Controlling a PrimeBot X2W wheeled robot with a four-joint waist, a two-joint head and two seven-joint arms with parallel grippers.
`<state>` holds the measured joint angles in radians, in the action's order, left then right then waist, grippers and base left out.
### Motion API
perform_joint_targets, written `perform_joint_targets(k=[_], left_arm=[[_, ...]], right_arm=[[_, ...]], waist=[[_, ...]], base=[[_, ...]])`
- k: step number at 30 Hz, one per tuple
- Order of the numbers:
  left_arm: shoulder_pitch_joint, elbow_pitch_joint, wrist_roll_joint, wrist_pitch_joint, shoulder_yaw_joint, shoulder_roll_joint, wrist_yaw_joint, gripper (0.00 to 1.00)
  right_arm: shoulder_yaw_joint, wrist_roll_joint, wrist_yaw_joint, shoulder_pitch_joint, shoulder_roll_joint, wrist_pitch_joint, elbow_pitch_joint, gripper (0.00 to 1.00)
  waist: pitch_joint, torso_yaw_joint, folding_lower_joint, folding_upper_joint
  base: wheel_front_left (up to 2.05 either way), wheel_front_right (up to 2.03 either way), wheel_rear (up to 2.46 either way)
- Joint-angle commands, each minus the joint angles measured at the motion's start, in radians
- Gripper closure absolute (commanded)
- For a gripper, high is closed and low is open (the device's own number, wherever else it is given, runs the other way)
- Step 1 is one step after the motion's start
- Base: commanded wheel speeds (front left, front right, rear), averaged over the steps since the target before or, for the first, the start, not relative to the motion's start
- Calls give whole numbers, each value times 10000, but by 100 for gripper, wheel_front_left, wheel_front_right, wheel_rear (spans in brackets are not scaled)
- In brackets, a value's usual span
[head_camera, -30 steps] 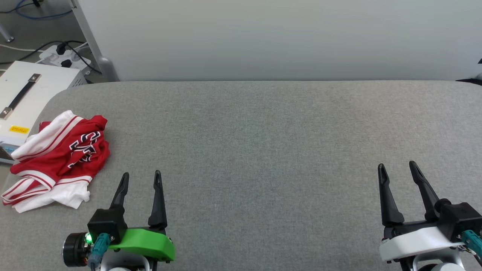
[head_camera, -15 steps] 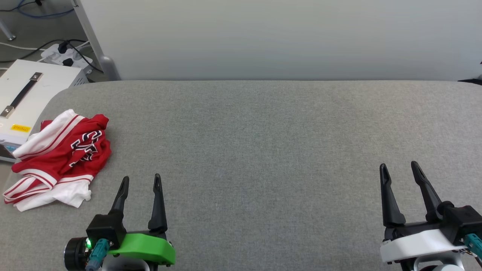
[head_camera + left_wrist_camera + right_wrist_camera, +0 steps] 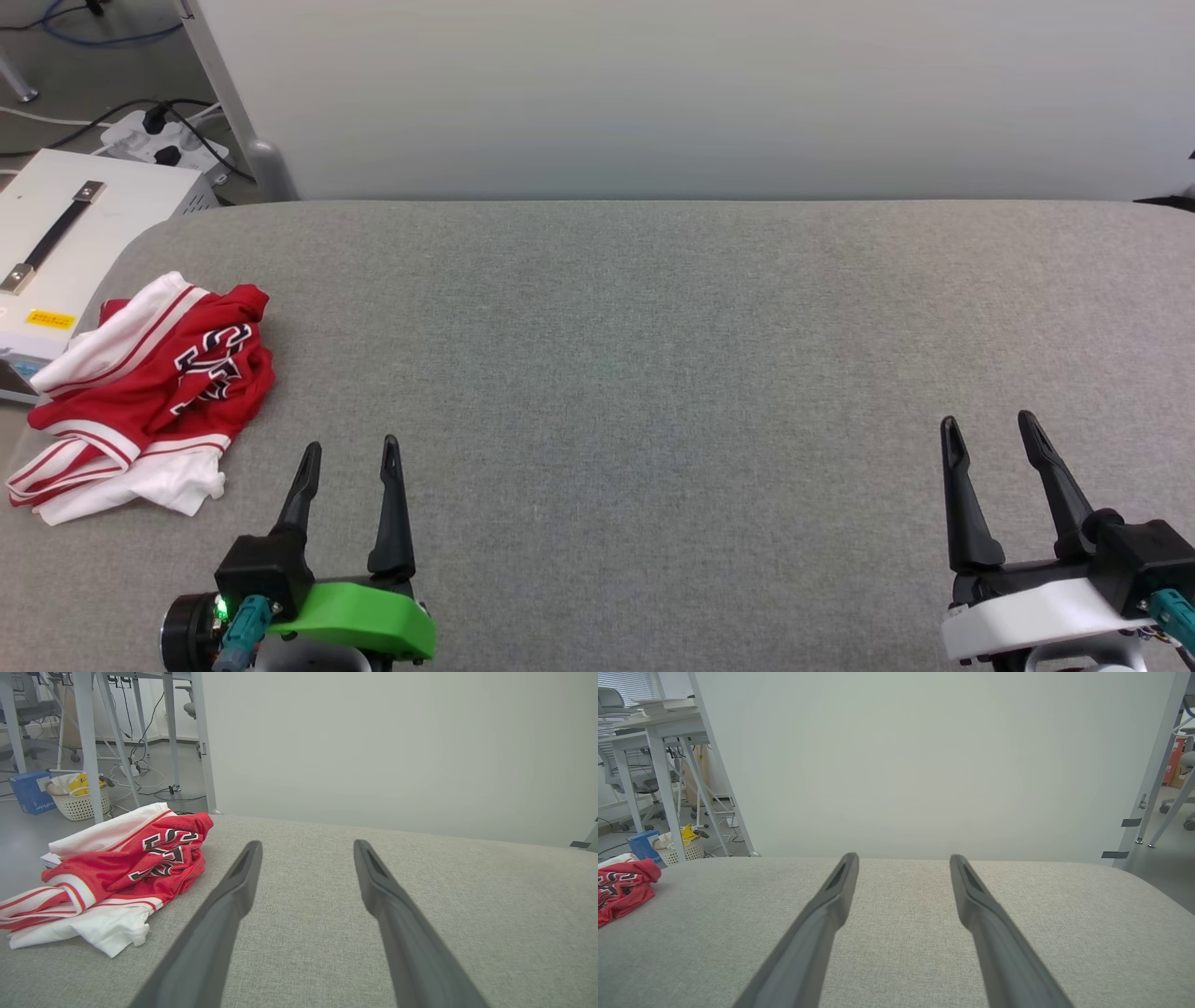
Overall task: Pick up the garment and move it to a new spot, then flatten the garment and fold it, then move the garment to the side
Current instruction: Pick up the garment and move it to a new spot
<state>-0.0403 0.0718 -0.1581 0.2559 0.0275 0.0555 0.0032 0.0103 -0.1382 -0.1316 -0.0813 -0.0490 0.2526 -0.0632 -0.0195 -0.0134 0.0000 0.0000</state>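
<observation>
Just right of the garment (image 3: 149, 392), lying crumpled and untouched at the table's (image 3: 653, 373) left edge, the left gripper (image 3: 351, 444) is easing back slightly, fingers (image 3: 393, 504) wide and empty; far right of the garment, the right gripper (image 3: 988, 421) is doing likewise, so the pickup is not starting yet

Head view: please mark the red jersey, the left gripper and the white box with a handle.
red jersey (image 3: 210, 373): head view, on the red lettered front.
left gripper (image 3: 352, 446): head view, midway between its open fingertips.
white box (image 3: 131, 201): head view, on its bare top face.
</observation>
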Motion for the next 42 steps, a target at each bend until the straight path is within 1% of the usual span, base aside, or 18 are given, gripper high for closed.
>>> perform_joint_targets(k=[1, 6, 11, 30, 36, 42], left_arm=[[-112, 9, 26, 59, 7, -53, -33, 0], [-86, 52, 9, 59, 6, -53, -18, 0], [-46, 93, 26, 59, -66, -53, -13, 0], [-12, 191, -334, 59, -678, -53, -38, 0], [12, 229, -431, 59, -901, -53, -58, 0], [-7, 266, -541, 59, -1074, -53, -63, 0]], right_arm=[[2, -6, 9, -117, -12, 91, 33, 0], [-17, 13, 9, -145, -12, 91, 28, 0], [-59, 23, 9, -170, -12, 91, 16, 0], [-301, 143, 9, -159, -12, 92, -24, 0], [-397, 182, 9, -105, -12, 92, -27, 0], [-441, 211, 9, -57, -12, 92, -33, 0]], waist=[[-10, -6, 0, 0], [-9, -136, 0, 0], [-7, -568, 0, 0], [-121, -3384, 0, 0], [-216, -4136, 0, 0], [-281, -4662, 0, 0]], base=[[0, 0, 0], [0, 0, 0], [0, 0, 0], [0, 0, 0], [0, 0, 0], [0, 0, 0]])
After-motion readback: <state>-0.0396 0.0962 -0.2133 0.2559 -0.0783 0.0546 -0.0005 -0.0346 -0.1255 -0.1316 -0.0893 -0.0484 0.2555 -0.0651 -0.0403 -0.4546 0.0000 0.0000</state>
